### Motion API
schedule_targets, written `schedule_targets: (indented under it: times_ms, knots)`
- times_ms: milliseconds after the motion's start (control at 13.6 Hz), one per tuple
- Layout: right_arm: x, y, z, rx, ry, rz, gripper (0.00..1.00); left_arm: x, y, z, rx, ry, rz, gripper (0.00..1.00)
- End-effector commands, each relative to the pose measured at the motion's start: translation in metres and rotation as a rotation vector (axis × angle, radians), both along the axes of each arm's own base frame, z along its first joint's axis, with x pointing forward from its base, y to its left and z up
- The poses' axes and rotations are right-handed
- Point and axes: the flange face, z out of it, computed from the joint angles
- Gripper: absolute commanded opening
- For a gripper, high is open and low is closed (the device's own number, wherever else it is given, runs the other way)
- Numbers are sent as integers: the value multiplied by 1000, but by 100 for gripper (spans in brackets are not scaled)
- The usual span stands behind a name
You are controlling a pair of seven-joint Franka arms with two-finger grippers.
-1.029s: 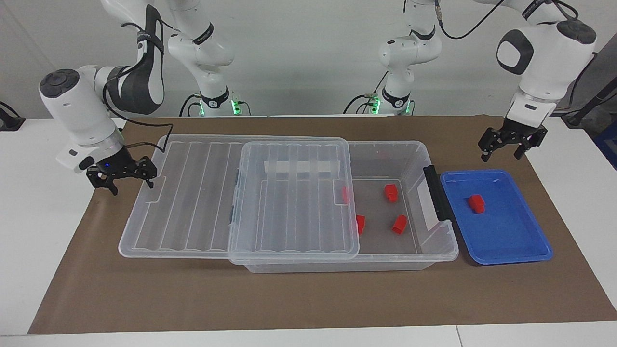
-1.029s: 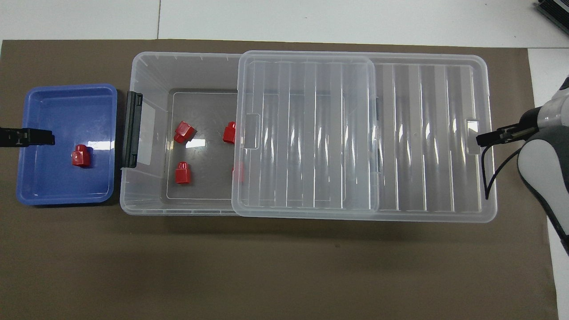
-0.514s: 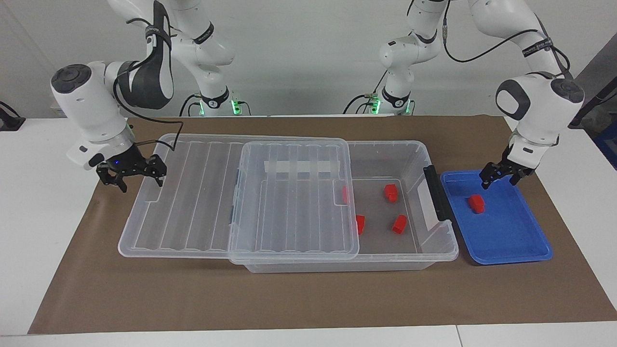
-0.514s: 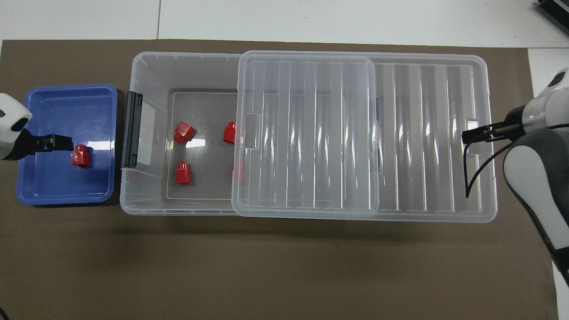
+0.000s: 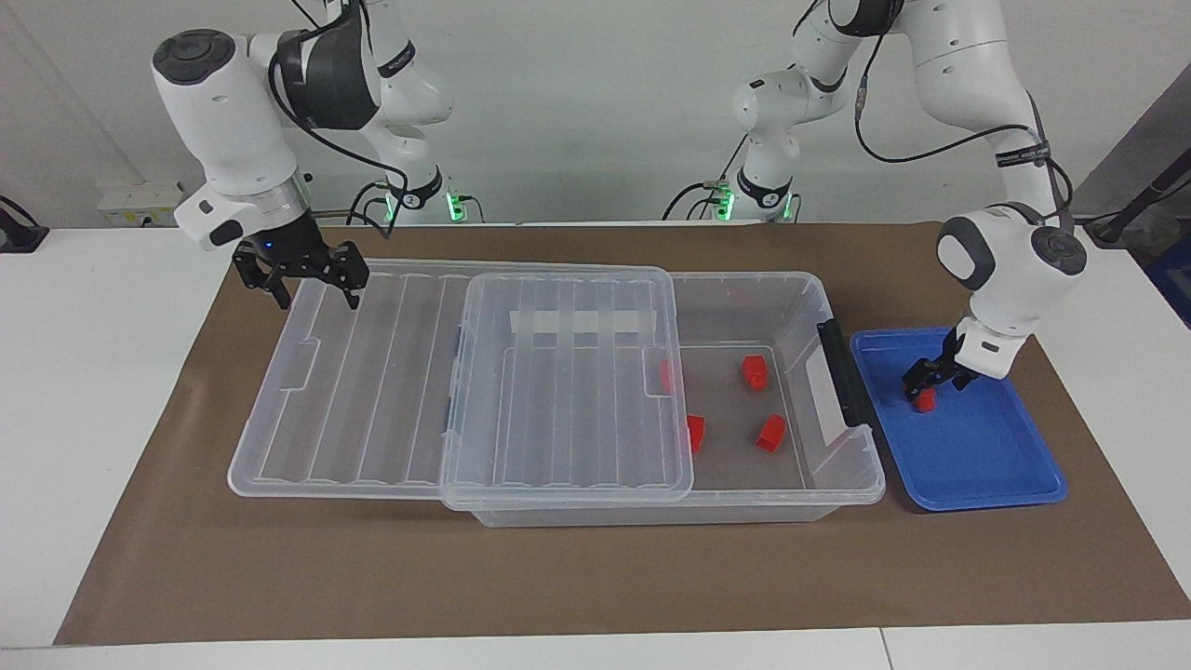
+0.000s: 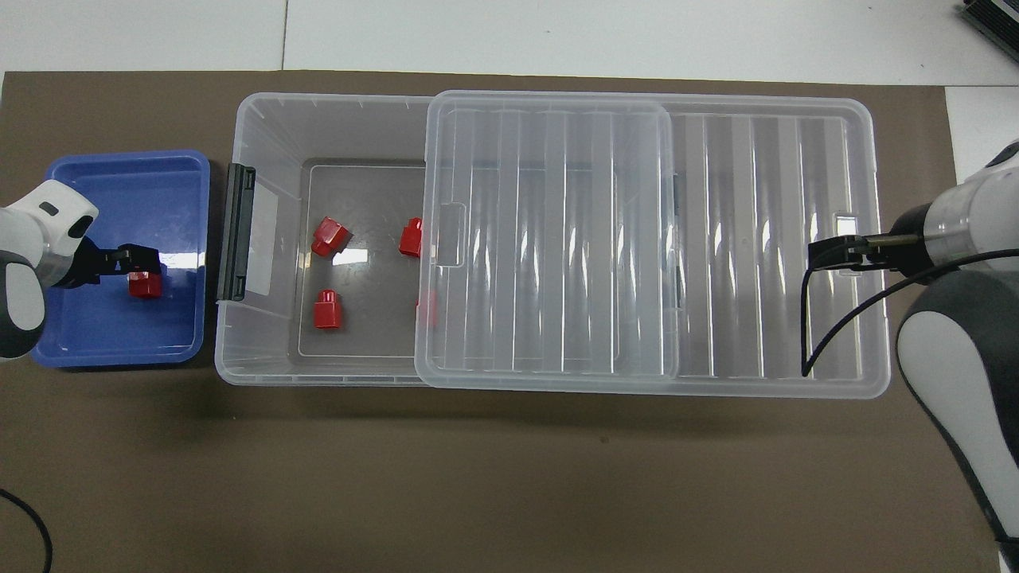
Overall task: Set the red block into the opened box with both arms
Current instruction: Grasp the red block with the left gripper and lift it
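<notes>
One red block (image 5: 923,401) (image 6: 146,286) lies in the blue tray (image 5: 988,501) (image 6: 119,357). My left gripper (image 5: 933,381) (image 6: 142,260) is low in the tray, open and right over this block, its fingers straddling the block's top. The clear box (image 5: 842,486) (image 6: 263,370) is open at the end by the tray; its ribbed lid (image 5: 558,391) (image 6: 557,239) is slid toward the right arm's end. My right gripper (image 5: 318,300) (image 6: 824,256) hangs open above the lid's outer end, holding nothing.
Several more red blocks lie on the box floor, such as two (image 5: 755,371) (image 5: 771,433) in the open part; others sit partly under the lid edge. A black latch (image 5: 842,372) (image 6: 236,232) stands between box and tray. Brown paper covers the table.
My left gripper has come down into the blue tray and moved in over the red block. My right gripper has risen from beside the lid's end to above it.
</notes>
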Motion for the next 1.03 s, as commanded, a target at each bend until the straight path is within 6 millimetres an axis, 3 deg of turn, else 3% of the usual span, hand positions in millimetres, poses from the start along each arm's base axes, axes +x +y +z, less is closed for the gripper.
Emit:
schedule_targets:
  times_ms: [0, 367, 588, 808, 955]
  knots:
    - [-1, 14, 28, 10, 15, -13, 99, -8, -1, -6, 11, -13, 22, 100]
    - [11, 16, 62, -6, 29, -11, 99, -17, -7, -15, 10, -4, -2, 100]
    - [7, 8, 61, -6, 41, -25, 100, -16, -11, -15, 10, -1, -8, 96]
    - [6, 5, 55, -5, 51, -25, 100, -16, -11, -15, 10, -1, -8, 65]
    - [6, 1, 55, -5, 51, -34, 100, -17, -14, -16, 9, 8, -14, 37]
